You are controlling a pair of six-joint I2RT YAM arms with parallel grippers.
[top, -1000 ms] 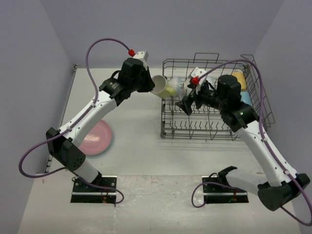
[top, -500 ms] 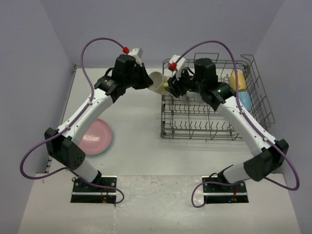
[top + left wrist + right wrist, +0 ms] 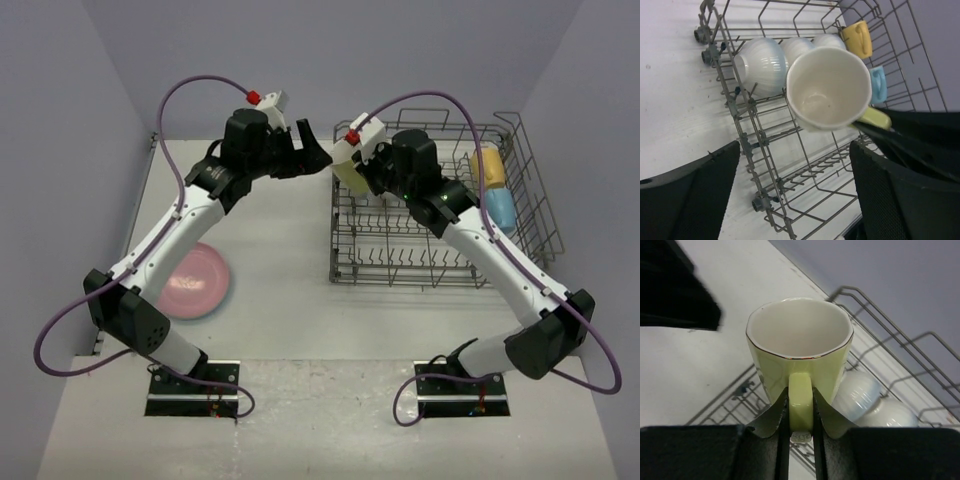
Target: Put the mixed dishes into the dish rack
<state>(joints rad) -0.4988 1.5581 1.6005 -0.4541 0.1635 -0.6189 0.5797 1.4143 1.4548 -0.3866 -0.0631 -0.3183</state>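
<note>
The right gripper (image 3: 801, 415) clenches the pale yellow-green ceramic mug (image 3: 799, 350) by its handle over the grey wire dish rack (image 3: 400, 282), far-left corner; the left gripper (image 3: 312, 160) stands released. Next, probably: set it among free tines.

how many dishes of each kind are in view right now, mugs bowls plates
mugs: 3 (yellow mug, light blue mug, pale yellow-green mug)
bowls: 3 (white bowls)
plates: 1 (pink plate)
total: 7

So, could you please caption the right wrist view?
Right end effector grips pale yellow-green mug by handle, near dish rack.
</note>
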